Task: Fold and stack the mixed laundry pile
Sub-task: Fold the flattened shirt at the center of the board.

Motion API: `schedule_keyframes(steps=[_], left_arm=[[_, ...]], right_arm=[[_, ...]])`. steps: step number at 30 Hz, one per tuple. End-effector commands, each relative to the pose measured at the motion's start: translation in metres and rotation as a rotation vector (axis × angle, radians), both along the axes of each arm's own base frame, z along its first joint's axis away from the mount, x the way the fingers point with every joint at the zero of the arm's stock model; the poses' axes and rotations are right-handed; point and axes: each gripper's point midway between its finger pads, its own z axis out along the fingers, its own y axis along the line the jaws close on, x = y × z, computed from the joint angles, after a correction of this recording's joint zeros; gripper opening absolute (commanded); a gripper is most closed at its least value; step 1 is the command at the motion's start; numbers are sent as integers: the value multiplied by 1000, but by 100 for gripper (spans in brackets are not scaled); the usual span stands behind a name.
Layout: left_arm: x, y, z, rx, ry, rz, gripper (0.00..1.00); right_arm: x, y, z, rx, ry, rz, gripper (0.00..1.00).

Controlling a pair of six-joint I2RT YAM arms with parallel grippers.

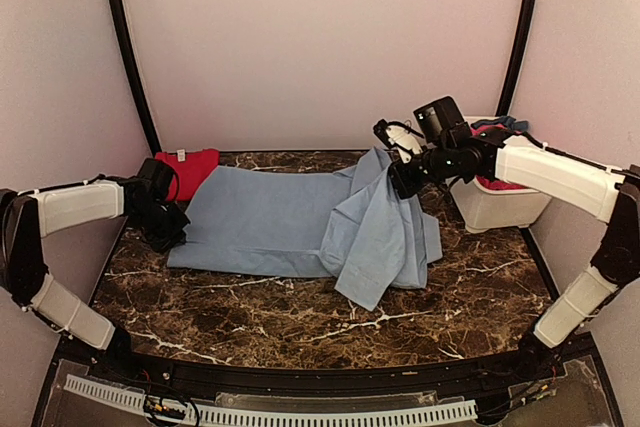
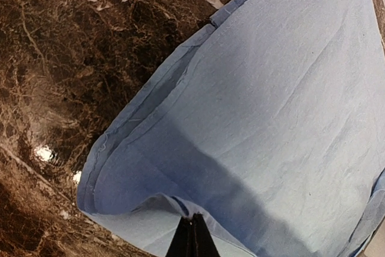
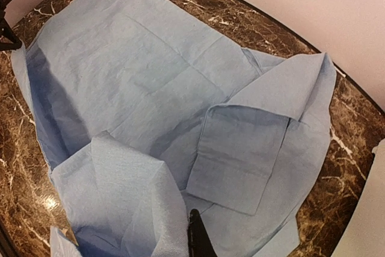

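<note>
A large light-blue shirt [image 1: 270, 222] lies spread across the marble table, its right part lifted and draped. My left gripper [image 1: 168, 229] is shut on the shirt's left edge; in the left wrist view its closed fingers [image 2: 194, 236] pinch a fold of the blue cloth [image 2: 271, 88]. My right gripper [image 1: 402, 179] is shut on a raised bunch of the shirt, held above the table; the right wrist view shows one dark fingertip [image 3: 196, 239] against the cloth, with the chest pocket [image 3: 240, 157] just beyond. A folded red piece [image 1: 190, 169] lies at the back left.
A white plastic tub [image 1: 495, 205] stands at the right, under my right arm, with red [image 1: 500, 184] and darker blue cloth [image 1: 497, 125] showing in it. Walls enclose the table at the back and both sides. Bare marble [image 1: 300, 317] lies in front of the shirt.
</note>
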Motion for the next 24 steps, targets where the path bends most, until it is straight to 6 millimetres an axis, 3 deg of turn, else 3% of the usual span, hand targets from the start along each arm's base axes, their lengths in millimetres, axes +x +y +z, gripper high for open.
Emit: schedule_keyframes(steps=[1,7,14,19,22,24], left_arm=[[26,-2,7,6,-54,-27,0],[39,0,3,31,-53,-28,0],[50,3,-8,63,-33,-32,0],[56,6,-14,91,-22,-59,2],[64,5,-14,68,-30,-94,12],[69,4,-10,49,-41,-133,18]], right_arm=[[36,12,15,7,-85,57,0],[77,16,18,35,-109,67,0],[102,37,-17,32,-50,89,1],[119,26,-42,-47,-9,-8,26],[120,10,-42,-89,-4,-65,53],[120,-2,-38,-114,-9,-105,63]])
